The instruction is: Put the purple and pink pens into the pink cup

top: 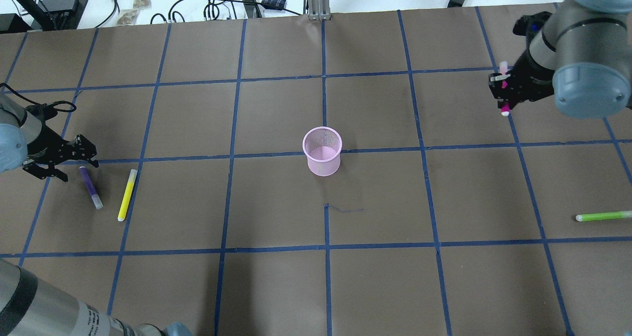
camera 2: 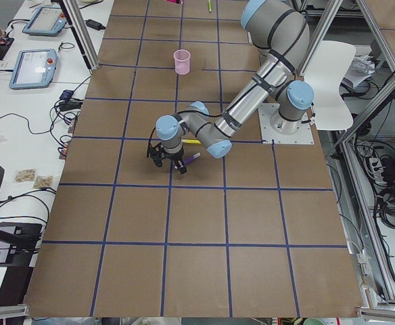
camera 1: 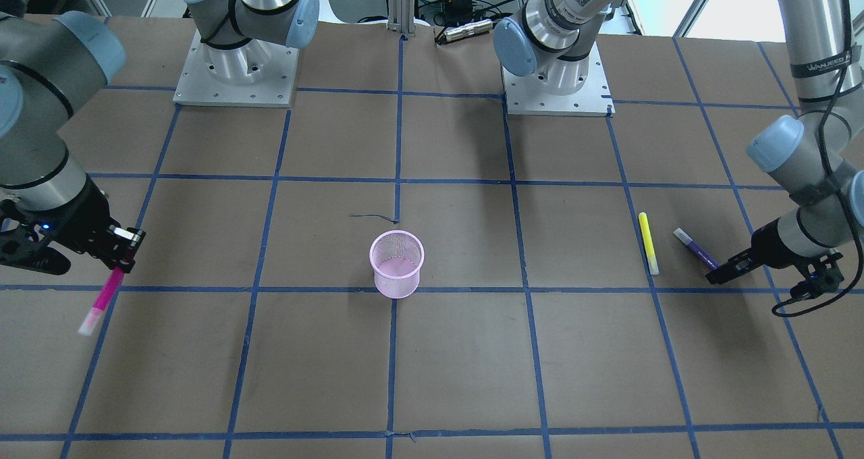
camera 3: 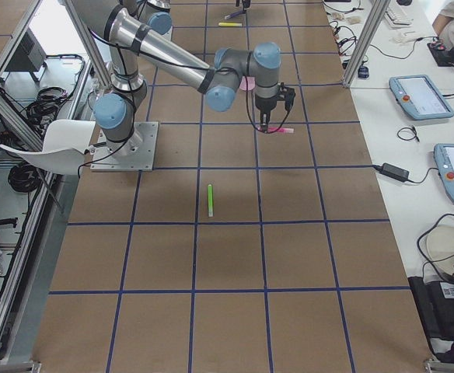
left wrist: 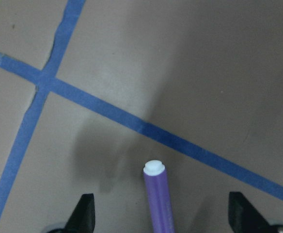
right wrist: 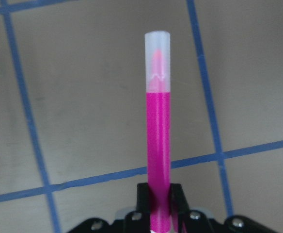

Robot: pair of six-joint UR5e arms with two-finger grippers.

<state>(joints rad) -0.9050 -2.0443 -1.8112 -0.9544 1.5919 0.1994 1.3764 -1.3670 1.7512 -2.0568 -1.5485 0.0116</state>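
Note:
The pink mesh cup (camera 1: 397, 264) stands upright mid-table and also shows in the overhead view (top: 322, 151). My right gripper (camera 1: 125, 255) is shut on the pink pen (camera 1: 101, 300) and holds it above the table, far to the cup's side. The pen stands between the fingers in the right wrist view (right wrist: 158, 121). The purple pen (top: 91, 187) lies flat on the table. My left gripper (top: 80, 171) is open, low over the pen's end. The pen (left wrist: 158, 199) lies between the two fingertips (left wrist: 83, 213), untouched.
A yellow pen (top: 127, 194) lies just beside the purple one, toward the cup. A green pen (top: 603, 216) lies well in from the table's edges on my right. Blue tape lines grid the brown table (top: 395, 276). Cables and boxes lie beyond the far edge.

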